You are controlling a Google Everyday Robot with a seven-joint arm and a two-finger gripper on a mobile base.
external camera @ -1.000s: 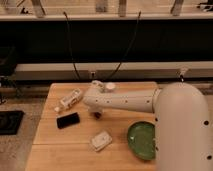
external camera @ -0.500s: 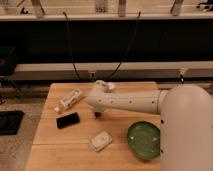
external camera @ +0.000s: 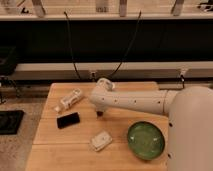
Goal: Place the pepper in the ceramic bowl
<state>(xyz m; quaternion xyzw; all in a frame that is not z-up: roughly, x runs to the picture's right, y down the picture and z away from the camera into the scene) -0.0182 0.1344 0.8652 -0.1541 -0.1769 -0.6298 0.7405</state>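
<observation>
The ceramic bowl, wide, green and darker at the rim, sits on the wooden table at the front right. My white arm reaches over the table from the right. Its gripper points down at the tabletop left of the bowl, about a bowl's width from it, and is shut. Only a small dark tip shows under the wrist there. I cannot make out the pepper apart from that dark tip, so I cannot tell whether it is held.
A black phone lies left of the gripper. A white flat packet lies in front of it. A long white object lies at the back left, and a white cup-like thing sits behind the arm. My white body fills the right side.
The arm's end has stayed at about the same height and the gripper has gone shut. The bowl, the phone and the white items have not moved.
</observation>
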